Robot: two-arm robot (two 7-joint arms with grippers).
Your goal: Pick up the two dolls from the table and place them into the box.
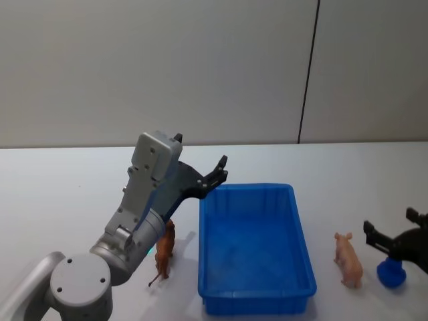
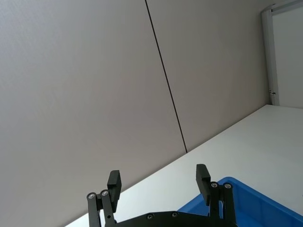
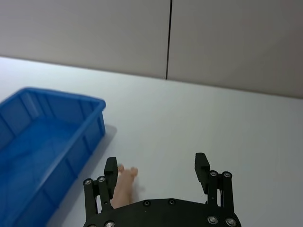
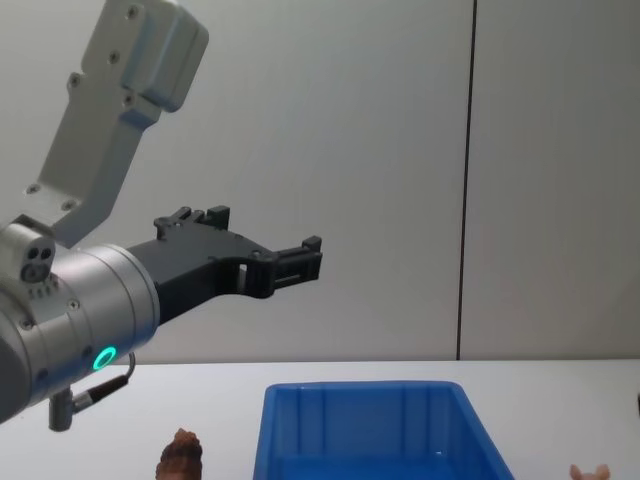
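Tabletop [image 1: 60,194]: white, bearing one blue box [image 1: 254,244].
Dolls, two: brown [image 1: 165,249], standing just left of box, partly hidden by left arm; pink [image 1: 348,259], standing right of box.
Left end effector [image 1: 217,175]: raised over box's far-left corner, fingers wide apart, holding nothing.
Right end effector [image 1: 390,226]: farther right of box, fingers apart, holding nothing.
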